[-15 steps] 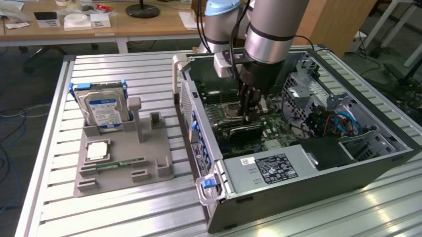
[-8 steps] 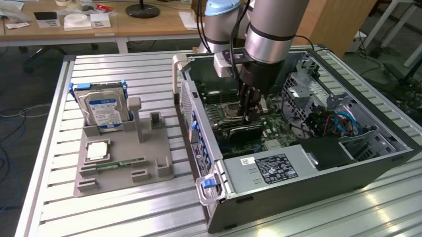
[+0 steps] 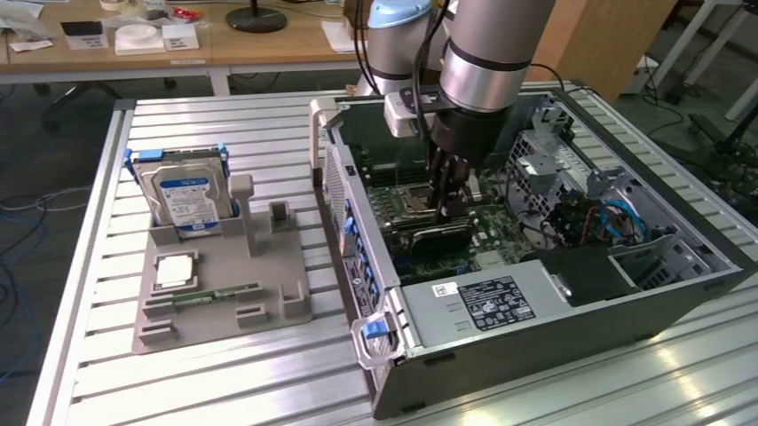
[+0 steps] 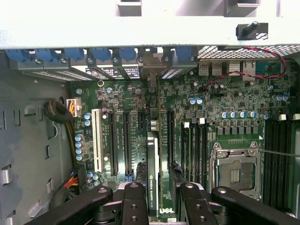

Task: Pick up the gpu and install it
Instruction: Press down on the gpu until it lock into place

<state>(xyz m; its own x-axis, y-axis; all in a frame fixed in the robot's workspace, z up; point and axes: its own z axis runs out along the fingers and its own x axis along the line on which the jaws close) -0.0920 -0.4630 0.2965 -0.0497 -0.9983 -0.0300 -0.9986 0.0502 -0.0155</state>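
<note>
Starting at the exterior view's left, the grey holder (image 3: 219,284) on the slatted table (image 3: 106,390) carries the silver hard drive (image 3: 184,197) standing upright at its back, a processor chip (image 3: 174,271) lying flat, and the narrow green memory stick (image 3: 219,294) along its front. I see no black card on it, so I judge the pick-up done.

Moving right, the open computer case (image 3: 533,293) lies on its side, and I am reaching down into it. My gripper (image 3: 449,211) hangs just above the motherboard (image 3: 503,235), and the gpu (image 3: 429,238) sits directly beneath my fingertips.

From my wrist, the gpu (image 4: 153,183) stands on edge between my two inner fingers (image 4: 133,204), its green-labelled face turned sideways, and it runs away from me toward the metal bracket slots (image 4: 150,70) at the case's rear wall. My jaws stand about half open, with a gap around the thin card, so I do not have hold of it.

The card lines up with one of the long black expansion slots (image 4: 125,140), well to the right of the white slot (image 4: 97,140). Whether its edge is fully seated I cannot tell. As I judge it, the install is nearly finished, with the card already let go.
</note>
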